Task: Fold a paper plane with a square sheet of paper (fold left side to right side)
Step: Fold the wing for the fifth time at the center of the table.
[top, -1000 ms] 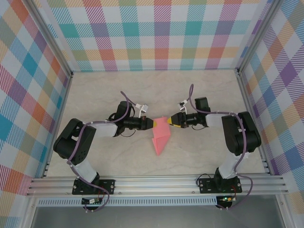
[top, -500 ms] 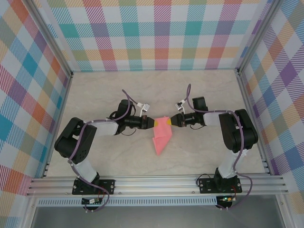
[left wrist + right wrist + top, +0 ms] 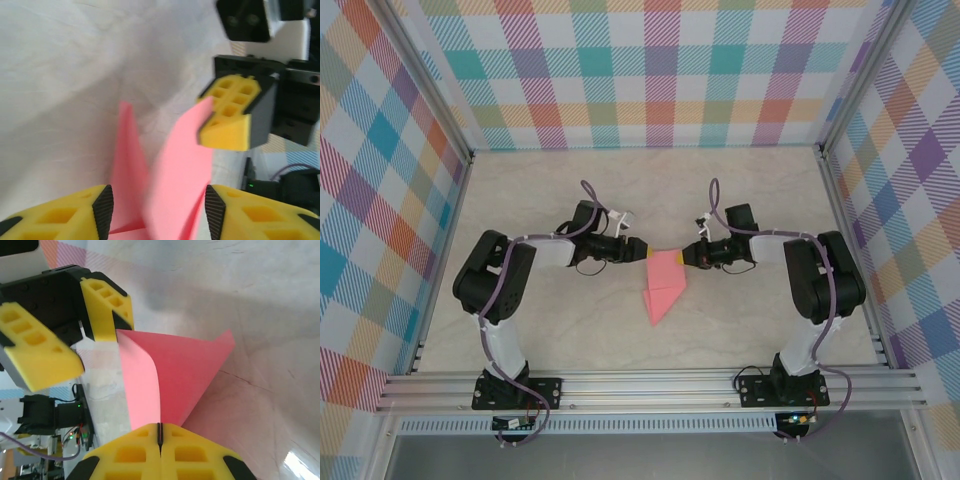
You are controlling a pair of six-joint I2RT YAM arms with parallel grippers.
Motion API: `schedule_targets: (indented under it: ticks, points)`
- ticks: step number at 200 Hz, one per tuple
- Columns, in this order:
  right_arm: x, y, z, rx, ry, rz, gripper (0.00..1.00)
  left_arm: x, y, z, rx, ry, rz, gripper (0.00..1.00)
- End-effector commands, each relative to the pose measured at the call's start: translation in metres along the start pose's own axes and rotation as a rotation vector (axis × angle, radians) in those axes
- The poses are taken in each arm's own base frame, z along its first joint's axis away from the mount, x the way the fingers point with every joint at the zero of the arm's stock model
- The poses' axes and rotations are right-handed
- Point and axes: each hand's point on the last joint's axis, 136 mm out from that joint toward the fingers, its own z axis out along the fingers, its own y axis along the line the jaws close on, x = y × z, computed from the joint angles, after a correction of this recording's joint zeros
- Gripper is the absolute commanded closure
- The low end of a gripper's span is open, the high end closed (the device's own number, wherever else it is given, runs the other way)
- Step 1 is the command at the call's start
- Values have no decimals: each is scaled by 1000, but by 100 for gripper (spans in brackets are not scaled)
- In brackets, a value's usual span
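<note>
Lying mid-bench: paper plane (image 3: 663, 284), salmon-pink, folded to a narrow pointed shape, tip toward the near edge, wide end toward the back.
Wide end: set between the two end effectors; in the right wrist view, one flap bowed up off the layer beneath it.
Right end effector (image 3: 688, 256): yellow fingers pressed together on the right corner of the wide end, pinching the paper.
Left end effector (image 3: 643, 254): fingers parted to a middling gap at the left corner of the wide end; in the left wrist view, pink paper running between the two pads, not clamped.
Arms: both reaching inward from the sides, tips facing each other across the paper.
Bench (image 3: 550, 190): pale, marbled surface under the paper.
Walls (image 3: 650, 70): bright plaid panels on three sides.
</note>
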Motion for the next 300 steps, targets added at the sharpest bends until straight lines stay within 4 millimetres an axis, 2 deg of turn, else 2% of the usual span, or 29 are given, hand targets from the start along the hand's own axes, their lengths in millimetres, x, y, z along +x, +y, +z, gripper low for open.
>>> schedule_targets:
  ticks: [1,24,35,46,65,83,118,153,166,172,205,254,300]
  points:
    - [-4,6,-6,40,-8,32,100,-8,6,-28,-144,-58,30,40]
    - [0,9,-8,48,-2,86,100,-4,13,-52,-331,-102,27,40]
    - [1,8,-11,74,-6,116,100,1,5,-60,-394,-127,56,40]
    - [1,9,-13,85,-4,150,100,9,-11,-65,-438,-138,114,40]
    - [-1,16,-12,72,8,184,100,33,-43,-60,-493,-100,237,40]
    - [-1,17,-9,115,27,213,100,58,-72,-50,-477,-68,318,41]
    - [-3,18,1,170,59,239,100,101,-94,-29,-506,-10,416,41]
    - [-1,14,12,199,83,275,100,122,-90,-1,-619,19,466,40]
    - [-1,13,14,201,83,281,100,121,-89,8,-678,9,489,40]
    - [0,14,15,201,86,282,100,126,-82,8,-733,34,500,39]
    - [3,14,18,199,102,287,100,121,-72,22,-906,23,566,39]
    - [4,12,19,199,109,289,100,121,-54,30,-1114,43,626,41]
    - [6,10,21,198,115,293,100,120,-48,30,-1194,42,644,50]
